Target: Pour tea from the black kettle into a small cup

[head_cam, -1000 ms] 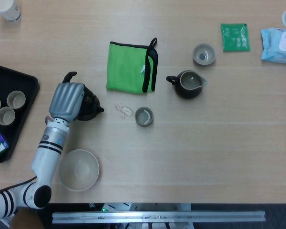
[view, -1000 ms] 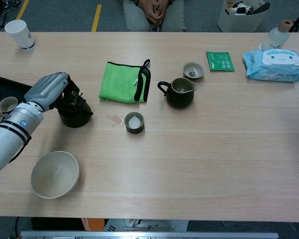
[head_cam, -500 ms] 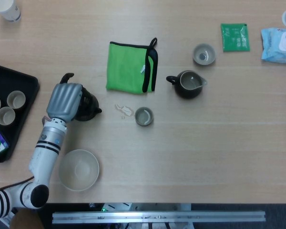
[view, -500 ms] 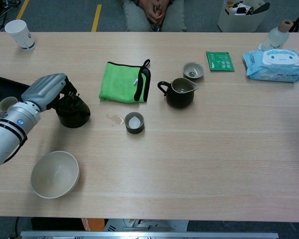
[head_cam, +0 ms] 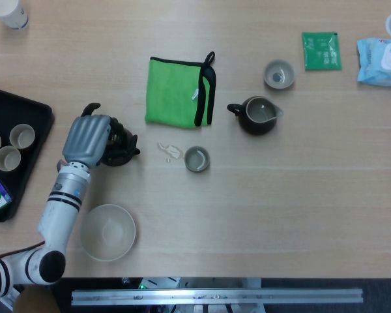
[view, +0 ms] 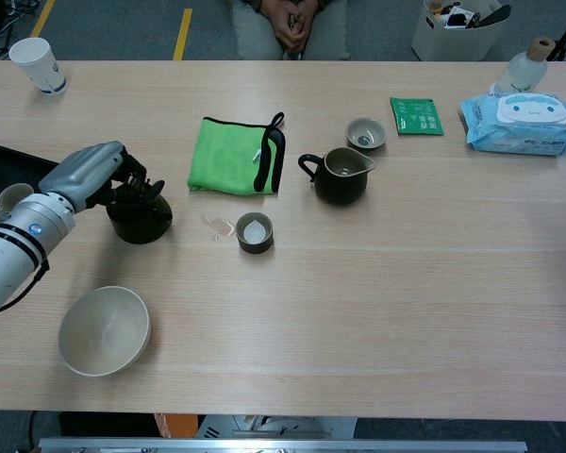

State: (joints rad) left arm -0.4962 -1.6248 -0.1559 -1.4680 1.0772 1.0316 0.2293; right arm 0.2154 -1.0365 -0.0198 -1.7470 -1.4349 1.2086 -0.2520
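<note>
The robot's left hand (view: 92,176) has set the round black kettle (view: 140,215) back down and its fingers are opening off it, small grey cup (view: 255,232) already filled.

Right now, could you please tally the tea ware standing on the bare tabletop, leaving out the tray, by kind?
Small cups: 2
Black kettle: 1
Dark pitcher: 1
Bowl: 1
Total: 5
</note>
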